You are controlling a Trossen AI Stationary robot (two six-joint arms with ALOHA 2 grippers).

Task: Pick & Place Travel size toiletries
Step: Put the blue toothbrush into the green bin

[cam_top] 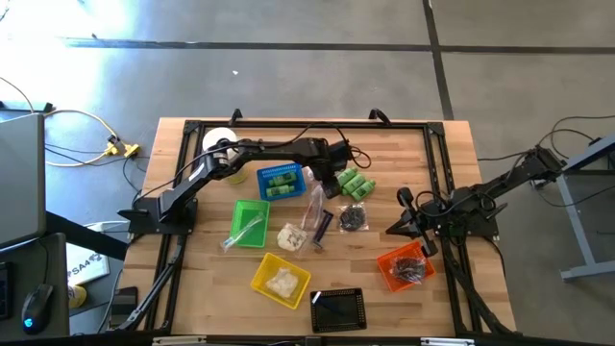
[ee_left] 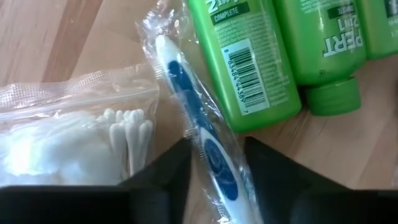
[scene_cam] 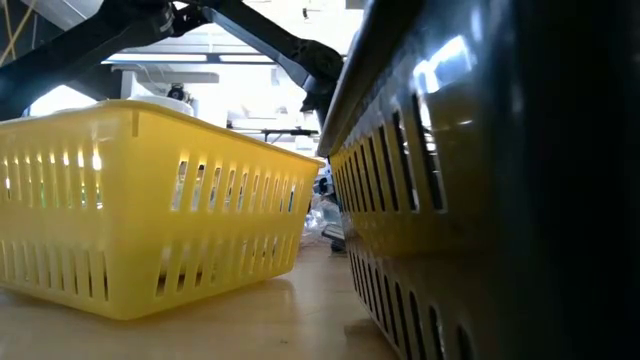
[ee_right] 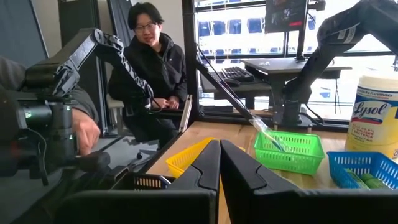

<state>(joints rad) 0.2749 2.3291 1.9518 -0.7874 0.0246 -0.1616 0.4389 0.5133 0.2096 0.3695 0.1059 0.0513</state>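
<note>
The sorting looks partly done. From the left, the green basket [cam_top: 252,222] holds a wrapped toothbrush, the yellow basket [cam_top: 281,280] white packets, the blue basket [cam_top: 281,182] green bottles. The left gripper [ee_left: 214,163] is low over the table centre, its fingers closing around a wrapped toothbrush [ee_left: 198,127] beside a bag of cotton swabs [ee_left: 74,137] and loose green bottles [ee_left: 239,56]. A dark packet [cam_top: 353,219] also waits. Farther right, the right gripper [ee_right: 219,163] rests pressed together by the orange basket [cam_top: 405,266].
</note>
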